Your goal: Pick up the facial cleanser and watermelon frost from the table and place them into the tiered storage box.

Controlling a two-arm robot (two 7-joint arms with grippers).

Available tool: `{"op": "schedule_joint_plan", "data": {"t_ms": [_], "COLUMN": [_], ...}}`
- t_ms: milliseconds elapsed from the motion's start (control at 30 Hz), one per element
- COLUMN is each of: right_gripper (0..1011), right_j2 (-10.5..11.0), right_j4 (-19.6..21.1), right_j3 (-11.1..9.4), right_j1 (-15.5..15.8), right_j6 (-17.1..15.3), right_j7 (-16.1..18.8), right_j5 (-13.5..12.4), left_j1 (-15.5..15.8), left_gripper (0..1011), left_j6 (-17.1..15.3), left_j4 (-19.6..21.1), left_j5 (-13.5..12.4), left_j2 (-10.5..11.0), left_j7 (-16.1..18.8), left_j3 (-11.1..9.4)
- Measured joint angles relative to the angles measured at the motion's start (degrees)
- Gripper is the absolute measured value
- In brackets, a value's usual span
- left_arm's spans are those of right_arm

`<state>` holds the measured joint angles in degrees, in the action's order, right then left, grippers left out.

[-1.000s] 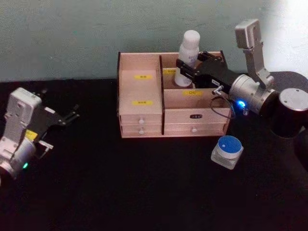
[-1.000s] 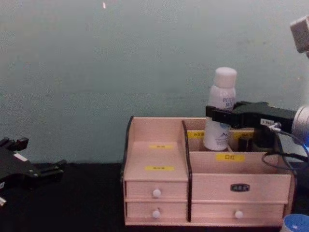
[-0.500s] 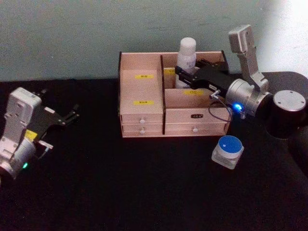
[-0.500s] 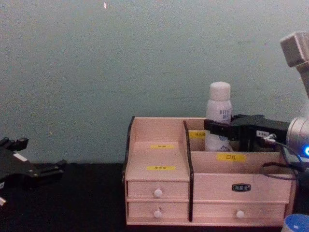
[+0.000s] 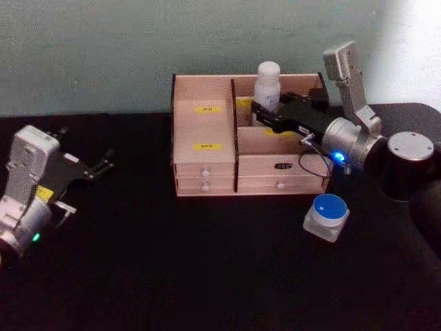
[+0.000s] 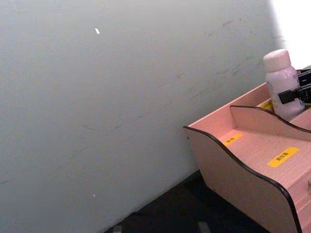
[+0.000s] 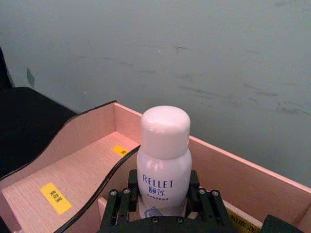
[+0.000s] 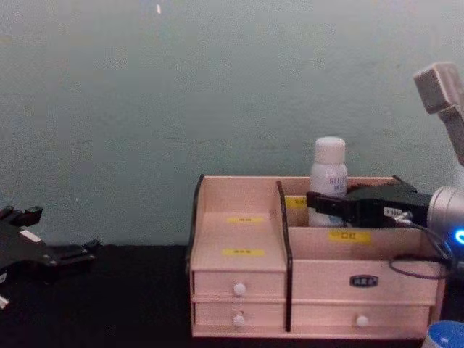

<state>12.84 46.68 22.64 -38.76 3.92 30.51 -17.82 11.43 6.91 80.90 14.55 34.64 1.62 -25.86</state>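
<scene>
While my right gripper (image 5: pixel 264 109) reaches in over the right side of the tiered storage box (image 5: pixel 204 164), its fingers are clamped on either side of the facial cleanser (image 5: pixel 267 81), holding the white bottle upright. From the right wrist camera I see the black fingers (image 7: pixel 121 204) pressed against the bottle's lower body, with the blue lettering on the facial cleanser (image 7: pixel 164 145) just above them. The bottle's lower part sits down inside the rear right compartment, just right of the dark-edged divider, and its cap rises above the back wall; whether its base touches the compartment floor I cannot tell. On the black table (image 5: pixel 172 269), the watermelon frost (image 5: pixel 326 214) stands in front of the box's right corner, near it but apart. My left gripper (image 5: pixel 105 161) rests far off on the left, well apart from the box, fingers spread with nothing between them.
</scene>
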Motion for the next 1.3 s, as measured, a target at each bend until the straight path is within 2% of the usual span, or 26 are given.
{"op": "schedule_joint_plan", "data": {"t_ms": [533,600,967,1067,1300], "right_gripper": [591,613,963,1002,1000], "right_j2": [0.03,0.06,0.08,0.08,0.11], "right_j4": [0.0,0.0,0.04,0.05,0.4], "right_j3": [-0.03,-0.04,0.01,0.01,0.0], "right_j1": [0.02,0.03,0.05,0.05,0.18], "right_j6": [0.03,0.02,-0.03,-0.05,-0.07], "right_j7": [-0.03,-0.09,-0.12,-0.12,-0.13], "right_j5": [0.07,0.07,0.05,0.05,0.06], "left_j1": [0.0,0.0,0.0,0.0,0.0], "left_gripper": [1001,1001,1001,1001,1001], "left_j6": [0.0,0.0,0.0,0.0,0.0], "left_j4": [0.0,0.0,0.0,0.0,0.0], "left_j5": [-0.01,-0.01,0.0,0.0,0.0], "left_j2": [0.0,0.0,0.0,0.0,0.0], "left_j7": [0.0,0.0,0.0,0.0,0.0], "left_j3": [0.0,0.0,0.0,0.0,0.0]}}
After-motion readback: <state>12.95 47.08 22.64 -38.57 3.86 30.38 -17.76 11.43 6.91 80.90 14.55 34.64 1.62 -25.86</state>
